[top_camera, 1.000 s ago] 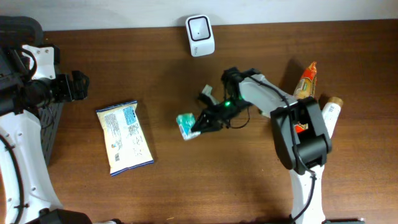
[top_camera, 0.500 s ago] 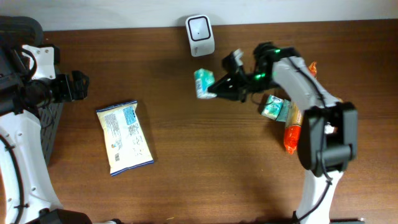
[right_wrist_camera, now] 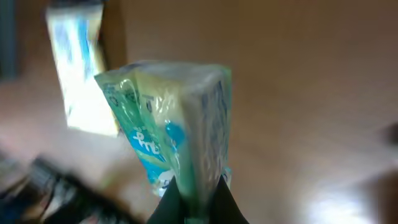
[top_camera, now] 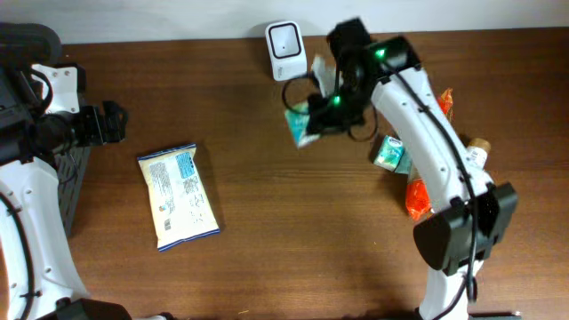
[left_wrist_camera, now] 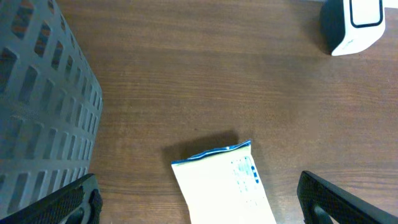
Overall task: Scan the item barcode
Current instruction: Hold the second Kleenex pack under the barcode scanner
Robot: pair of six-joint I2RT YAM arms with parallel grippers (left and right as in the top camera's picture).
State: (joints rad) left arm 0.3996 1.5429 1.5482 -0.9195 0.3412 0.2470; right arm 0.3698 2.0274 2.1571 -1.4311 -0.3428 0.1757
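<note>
A green snack packet (top_camera: pixel 300 124) hangs above the table just in front of the white barcode scanner (top_camera: pixel 286 49), and my right gripper (top_camera: pixel 322 110) is shut on it. In the right wrist view the packet (right_wrist_camera: pixel 174 118) stands upright, pinched at its lower edge by the gripper (right_wrist_camera: pixel 198 194); the picture is blurred. My left gripper (top_camera: pixel 111 123) stands open at the far left. Its fingers (left_wrist_camera: pixel 76 200) frame the top of a white and blue packet (left_wrist_camera: pixel 224 183) lying flat below, apart from it. The scanner (left_wrist_camera: pixel 351 25) shows at the top right of the left wrist view.
The white and blue packet (top_camera: pixel 178 196) lies on the left of the table. A grey slotted basket (left_wrist_camera: pixel 37 99) stands at the left edge. At the right lie another green packet (top_camera: pixel 389 153), an orange packet (top_camera: pixel 416 194) and a white bottle (top_camera: pixel 478 151).
My right arm has carried the green packet from the middle of the table up and back to the scanner. The left arm and the white packet have not moved.
</note>
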